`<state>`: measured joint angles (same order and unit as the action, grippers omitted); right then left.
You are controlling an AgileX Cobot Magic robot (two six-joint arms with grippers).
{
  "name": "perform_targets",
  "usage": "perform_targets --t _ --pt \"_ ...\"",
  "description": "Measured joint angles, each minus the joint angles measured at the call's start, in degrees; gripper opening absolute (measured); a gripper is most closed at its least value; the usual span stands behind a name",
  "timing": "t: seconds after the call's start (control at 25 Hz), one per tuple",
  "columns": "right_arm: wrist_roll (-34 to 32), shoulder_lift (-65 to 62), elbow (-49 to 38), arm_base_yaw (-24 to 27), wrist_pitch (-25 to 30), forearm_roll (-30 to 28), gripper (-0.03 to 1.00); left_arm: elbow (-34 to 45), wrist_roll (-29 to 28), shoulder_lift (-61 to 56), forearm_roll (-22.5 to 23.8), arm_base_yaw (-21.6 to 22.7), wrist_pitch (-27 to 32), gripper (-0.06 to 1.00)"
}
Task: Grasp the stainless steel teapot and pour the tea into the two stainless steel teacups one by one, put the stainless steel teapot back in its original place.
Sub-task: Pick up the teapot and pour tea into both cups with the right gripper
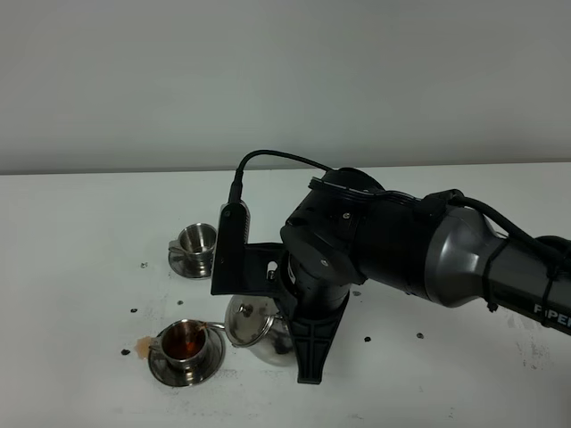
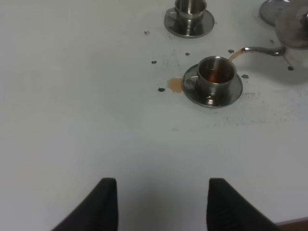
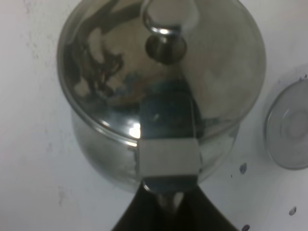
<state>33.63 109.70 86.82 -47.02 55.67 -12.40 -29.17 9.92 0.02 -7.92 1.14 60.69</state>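
Presently, the stainless steel teapot (image 3: 163,82) is held by its loop handle (image 3: 168,144), on which the jaws of the right gripper (image 3: 168,207) are clamped. They are closed down to the width of the handle strip, and nothing else is touched by them. In the exterior view the pot is seen tipped toward the left side of the white table (image 1: 80,276), beneath the right arm, which is reached across the middle. Its thin spout (image 2: 262,49) is directed at the front teacup (image 2: 216,72). A thin amber stream is seen between the spout tip and that cup's rim, and dark tea is visible inside the cup, which is seated on its own saucer (image 2: 211,98). A small puddle of tea (image 2: 175,85) lies on the table just beside that saucer. The rear teacup (image 1: 196,239) is set on a second saucer farther back, apart from the pot; its contents cannot be made out. The empty saucer (image 3: 288,125) is seen just beside the pot in the right wrist view, with nothing on it. Whether the pot's base touches the table cannot be told. The left gripper (image 2: 161,204) is held over bare table, well apart from both cups, with its jaws spread wide and nothing between or against them.
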Motion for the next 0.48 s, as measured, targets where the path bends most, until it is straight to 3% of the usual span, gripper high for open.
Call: perform_targets --t 0.48 --pt "1.3 0.0 0.0 0.0 0.2 -0.7 0.09 0.0 0.0 0.0 0.0 0.0 0.0 0.48"
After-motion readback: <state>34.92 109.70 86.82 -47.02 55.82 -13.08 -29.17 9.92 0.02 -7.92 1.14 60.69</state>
